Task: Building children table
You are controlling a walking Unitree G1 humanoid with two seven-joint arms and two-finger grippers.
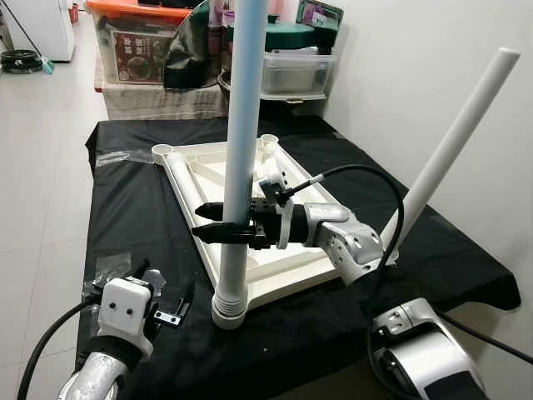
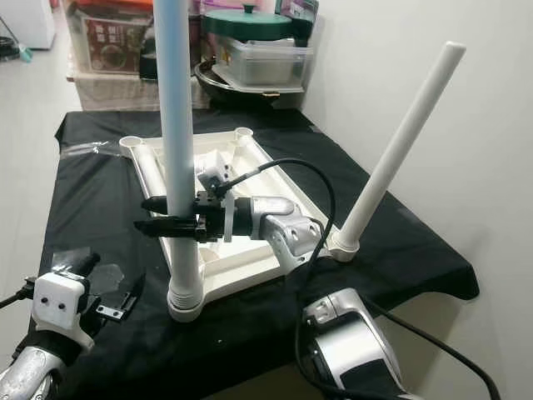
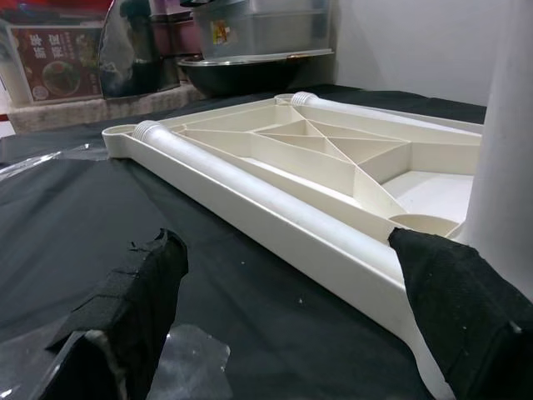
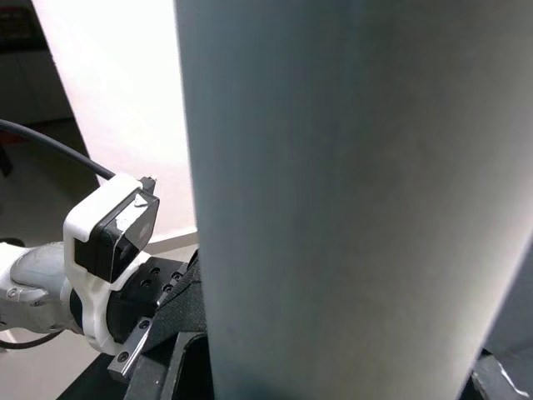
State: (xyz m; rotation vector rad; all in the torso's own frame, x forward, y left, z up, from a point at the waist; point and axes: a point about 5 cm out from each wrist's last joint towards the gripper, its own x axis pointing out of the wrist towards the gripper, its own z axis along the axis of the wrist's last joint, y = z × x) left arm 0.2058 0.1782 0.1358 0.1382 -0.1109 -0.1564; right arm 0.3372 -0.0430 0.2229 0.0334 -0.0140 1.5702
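My right gripper (image 1: 223, 231) clamps the upright leg (image 1: 241, 150) in the tabletop (image 1: 275, 267) socket at 6 o'clock; I judge I seat it, next pressing down. Left gripper (image 1: 158, 293) is wide.

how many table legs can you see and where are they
4. One upright leg stands in the near-left corner socket, gripped by the right tool. One tilted leg sits at the near-right corner. Two lie inside the upturned tabletop: left-edge leg and far-right leg. More may be hidden.
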